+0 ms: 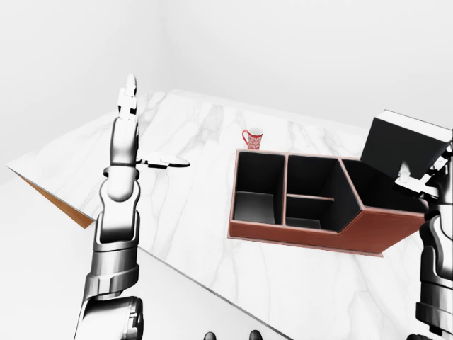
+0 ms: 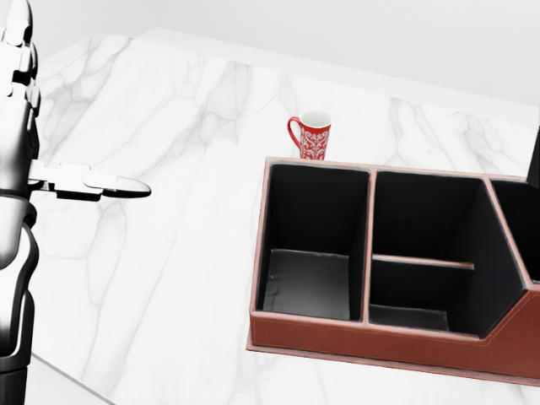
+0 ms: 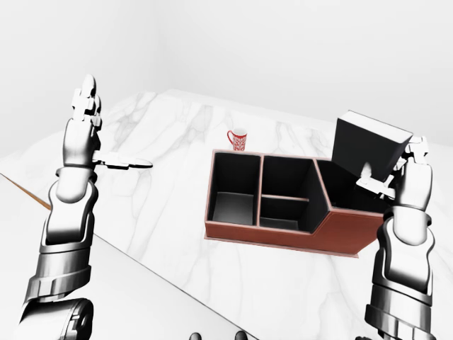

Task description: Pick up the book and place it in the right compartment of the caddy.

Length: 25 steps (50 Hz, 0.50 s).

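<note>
The book (image 3: pixel 369 145), black with a white page edge, hangs tilted above the right compartment (image 3: pixel 348 193) of the brown leather caddy (image 2: pixel 371 334). My right hand (image 3: pixel 398 170) is shut on the book's lower right side. Its lower corner stands over the compartment's opening; whether it touches the wall I cannot tell. Only a dark sliver of the book (image 2: pixel 536 160) shows in the head view. My left hand (image 3: pixel 86 124) is raised over the marble at the left, fingers up, thumb out, open and holding nothing.
A red and white patterned mug (image 2: pixel 312 135) stands just beyond the caddy's left compartment. The caddy's middle section has a cross divider (image 2: pixel 422 261). The marble counter (image 1: pixel 191 142) ends in a diagonal edge (image 1: pixel 53 202) at lower left.
</note>
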### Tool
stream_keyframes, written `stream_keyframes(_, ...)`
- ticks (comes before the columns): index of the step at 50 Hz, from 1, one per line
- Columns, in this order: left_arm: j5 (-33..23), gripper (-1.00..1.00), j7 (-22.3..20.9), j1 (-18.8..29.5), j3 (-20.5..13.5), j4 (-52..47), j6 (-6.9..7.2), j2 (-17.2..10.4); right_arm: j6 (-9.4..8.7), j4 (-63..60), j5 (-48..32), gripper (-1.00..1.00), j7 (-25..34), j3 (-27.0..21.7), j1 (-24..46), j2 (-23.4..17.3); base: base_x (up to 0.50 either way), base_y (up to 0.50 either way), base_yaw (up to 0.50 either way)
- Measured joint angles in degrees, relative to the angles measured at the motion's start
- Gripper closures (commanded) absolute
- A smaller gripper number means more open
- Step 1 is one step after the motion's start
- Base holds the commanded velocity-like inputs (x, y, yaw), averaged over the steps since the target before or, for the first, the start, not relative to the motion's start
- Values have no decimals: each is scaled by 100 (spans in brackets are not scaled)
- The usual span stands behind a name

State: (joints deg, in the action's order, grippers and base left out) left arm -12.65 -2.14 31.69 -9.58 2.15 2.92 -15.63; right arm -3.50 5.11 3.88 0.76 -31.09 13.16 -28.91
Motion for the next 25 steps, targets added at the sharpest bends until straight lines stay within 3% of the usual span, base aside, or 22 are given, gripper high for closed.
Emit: stream_keyframes(25, -20, -100, 0, -22, -7, 21, -29, -6, -21, -243, -70, 100, 87, -3, -262, 239, 0, 0, 0)
